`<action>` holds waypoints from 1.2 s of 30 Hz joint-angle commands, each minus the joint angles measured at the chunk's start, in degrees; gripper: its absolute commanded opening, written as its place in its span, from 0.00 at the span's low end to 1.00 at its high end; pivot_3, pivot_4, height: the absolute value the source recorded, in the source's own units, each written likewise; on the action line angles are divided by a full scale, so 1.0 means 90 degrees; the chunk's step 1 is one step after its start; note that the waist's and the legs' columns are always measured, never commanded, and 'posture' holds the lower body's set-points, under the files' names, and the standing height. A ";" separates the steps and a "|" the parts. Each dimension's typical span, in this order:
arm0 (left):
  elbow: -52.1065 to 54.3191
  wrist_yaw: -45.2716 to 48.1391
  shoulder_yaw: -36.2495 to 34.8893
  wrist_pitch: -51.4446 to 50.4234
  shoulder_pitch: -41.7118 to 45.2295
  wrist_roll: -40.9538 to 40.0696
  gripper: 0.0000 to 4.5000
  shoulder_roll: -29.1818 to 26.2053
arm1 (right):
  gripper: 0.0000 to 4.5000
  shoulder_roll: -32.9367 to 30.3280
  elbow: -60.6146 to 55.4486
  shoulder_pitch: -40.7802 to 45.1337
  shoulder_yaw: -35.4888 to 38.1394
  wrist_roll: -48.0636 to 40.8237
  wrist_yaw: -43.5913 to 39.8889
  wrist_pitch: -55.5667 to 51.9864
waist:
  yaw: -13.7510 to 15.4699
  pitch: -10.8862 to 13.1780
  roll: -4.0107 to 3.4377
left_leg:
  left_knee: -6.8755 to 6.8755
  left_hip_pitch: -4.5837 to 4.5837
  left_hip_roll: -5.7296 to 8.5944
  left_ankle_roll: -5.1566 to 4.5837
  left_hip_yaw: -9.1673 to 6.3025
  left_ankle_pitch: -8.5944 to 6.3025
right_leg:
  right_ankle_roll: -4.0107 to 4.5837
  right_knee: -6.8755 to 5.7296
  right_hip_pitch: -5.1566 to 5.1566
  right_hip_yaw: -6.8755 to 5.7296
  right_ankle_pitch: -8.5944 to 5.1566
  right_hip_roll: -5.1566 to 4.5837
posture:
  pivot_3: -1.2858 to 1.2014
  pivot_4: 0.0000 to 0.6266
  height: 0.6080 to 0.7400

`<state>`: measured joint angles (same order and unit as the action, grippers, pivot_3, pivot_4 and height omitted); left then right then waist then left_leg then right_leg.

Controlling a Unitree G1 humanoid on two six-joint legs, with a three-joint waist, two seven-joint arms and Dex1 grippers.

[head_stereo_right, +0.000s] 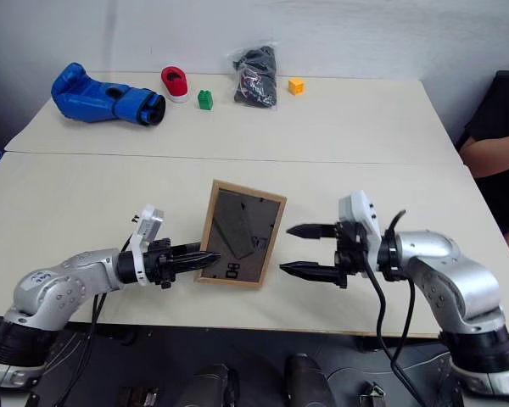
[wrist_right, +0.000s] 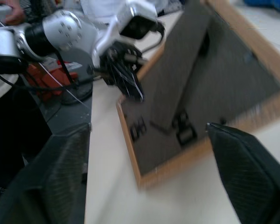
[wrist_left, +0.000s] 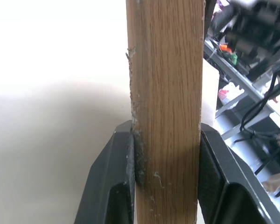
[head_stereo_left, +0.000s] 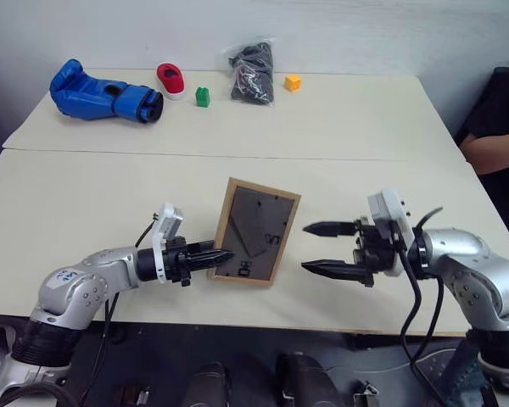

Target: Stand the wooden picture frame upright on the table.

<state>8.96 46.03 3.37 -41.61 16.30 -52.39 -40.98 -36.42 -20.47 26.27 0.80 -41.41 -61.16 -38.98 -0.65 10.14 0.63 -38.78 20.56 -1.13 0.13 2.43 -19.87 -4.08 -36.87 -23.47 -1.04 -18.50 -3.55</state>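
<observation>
wooden picture frame (head_stereo_left: 256, 231): light wood, dark grey back and fold-out stand facing up, tilted, near edge of table (head_stereo_left: 339, 127) | left gripper (head_stereo_left: 214, 255): clamped on frame's left edge | right gripper (head_stereo_left: 326, 248): fingers spread wide, holding nothing, just right of frame

We've got the wooden picture frame (head_stereo_left: 256, 231) mid-table (head_stereo_left: 339, 127), left gripper (head_stereo_left: 219, 255) at its left edge, right gripper (head_stereo_left: 325, 248) just right.
</observation>
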 commanded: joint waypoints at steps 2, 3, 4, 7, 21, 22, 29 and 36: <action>0.0249 0.0316 0.0137 0.0058 0.0041 0.0373 0.28 0.0202 | 1.00 0.0547 0.0215 0.0698 -0.0490 0.0509 0.0384 0.0478 | 0.0028 0.0000 0.0000 | 0.0005 0.0002 0.0000 0.0000 -0.0002 0.0000 | 0.0000 -0.0001 -0.0004 -0.0001 0.0000 0.0000 | 0.52 0.24 1.00; 0.0240 0.0330 0.0113 0.0054 0.0042 0.0426 0.28 0.0241 | 1.00 0.0642 0.0294 0.0785 -0.0570 0.0575 0.0399 0.0538 | 0.0060 -0.0001 0.0001 | 0.0005 0.0012 0.0002 -0.0001 -0.0014 0.0000 | 0.0000 0.0002 -0.0009 -0.0006 0.0000 -0.0001 | 0.52 0.24 1.00; 0.0229 0.0350 0.0098 0.0057 0.0037 0.0473 0.28 0.0271 | 1.00 0.0767 0.0366 0.0855 -0.0617 0.0591 0.0433 0.0594 | 0.0066 -0.0001 0.0001 | 0.0001 0.0025 0.0002 -0.0005 -0.0023 -0.0002 | 0.0000 0.0006 -0.0014 -0.0008 0.0000 -0.0001 | 0.52 0.24 1.00; 0.0188 0.0391 0.0078 0.0096 0.0030 0.0611 0.28 0.0348 | 1.00 0.1042 0.0511 0.0991 -0.0802 0.0666 0.0432 0.0679 | 0.0043 -0.0001 0.0000 | -0.0022 0.0078 0.0005 -0.0016 -0.0036 -0.0007 | -0.0010 -0.0007 -0.0040 -0.0007 0.0006 -0.0002 | 0.52 0.24 1.00; -0.0206 -0.0432 -0.0986 -0.2080 0.0401 -0.0701 0.28 0.0834 | 1.00 0.0502 -0.0246 0.0247 -0.0776 0.0718 -0.0556 0.1514 | 0.0045 0.0000 0.0001 | -0.0028 0.0078 0.0013 -0.0032 -0.0042 -0.0010 | -0.0015 -0.0005 -0.0032 -0.0012 0.0008 -0.0010 | 0.52 0.24 1.00; -0.0243 -0.0510 -0.1034 -0.2328 0.0430 -0.0790 0.28 0.0828 | 1.00 0.0466 -0.0273 0.0172 -0.0714 0.0766 -0.0554 0.1655 | 0.0033 -0.0001 0.0001 | -0.0028 0.0078 0.0012 -0.0032 -0.0042 -0.0010 | -0.0015 -0.0002 -0.0032 -0.0012 0.0008 -0.0010 | 0.52 0.24 1.00; -0.0436 -0.0819 -0.1517 -0.3580 0.0680 -0.1679 0.28 0.0900 | 1.00 0.0185 0.0026 -0.0226 -0.0268 0.1219 -0.0604 0.2710 | 0.0014 0.0000 0.0001 | -0.0027 0.0072 0.0012 -0.0026 -0.0041 -0.0007 | -0.0015 -0.0002 -0.0033 -0.0011 0.0008 -0.0007 | 0.52 0.24 1.00; -0.1795 -0.1610 -0.1856 -0.5608 0.1575 -0.2761 0.28 0.0563 | 1.00 -0.0151 0.1772 -0.0173 0.0296 0.2380 -0.1025 0.5580 | 0.0037 0.0000 0.0003 | -0.0035 0.0070 0.0020 -0.0025 -0.0040 -0.0006 | -0.0015 -0.0005 -0.0031 -0.0012 0.0008 -0.0006 | 0.52 0.24 1.00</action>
<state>-4.45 32.49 -11.40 -88.73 28.89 -72.15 -35.32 -36.63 -6.18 24.90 1.94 -21.77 -68.30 4.59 -0.32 10.15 0.65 -39.05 21.19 -0.95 -0.09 2.08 -19.92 -4.22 -36.93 -23.75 -1.15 -18.43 -3.59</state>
